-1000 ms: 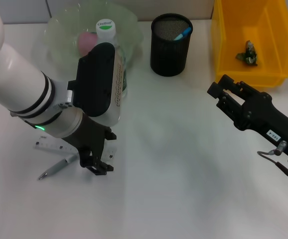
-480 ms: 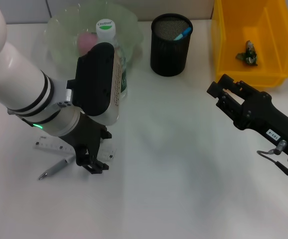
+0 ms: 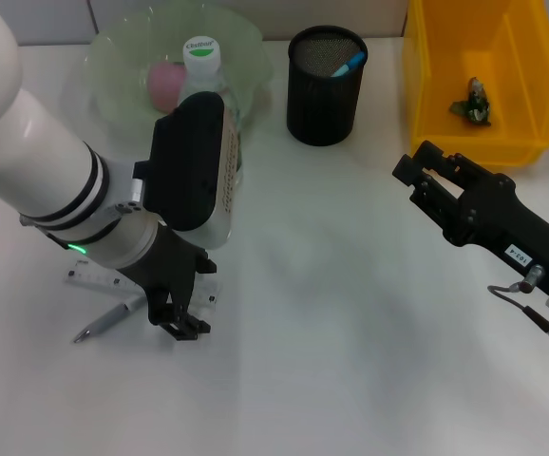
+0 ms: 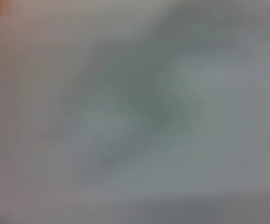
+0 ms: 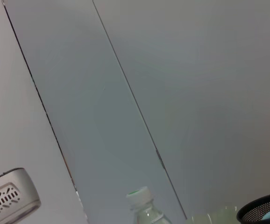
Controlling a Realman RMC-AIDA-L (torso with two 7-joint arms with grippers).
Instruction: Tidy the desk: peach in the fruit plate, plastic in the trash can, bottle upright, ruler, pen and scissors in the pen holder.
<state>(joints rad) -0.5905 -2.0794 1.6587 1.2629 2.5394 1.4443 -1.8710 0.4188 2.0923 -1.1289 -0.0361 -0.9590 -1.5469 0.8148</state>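
Place: a staged desk in a lab or office; a bare test bench more than a home
Surface: plain white tabletop [image 3: 350,285]; nothing decorative on it
Backdrop: grey wall panels [image 5: 181,84] with thin seams
Desk goods: black mesh pen holder [image 3: 325,90]; ruler [image 3: 94,277]; pen [image 3: 104,322]
Bins: yellow plastic bin [image 3: 521,85]; clear plate [image 3: 123,81]
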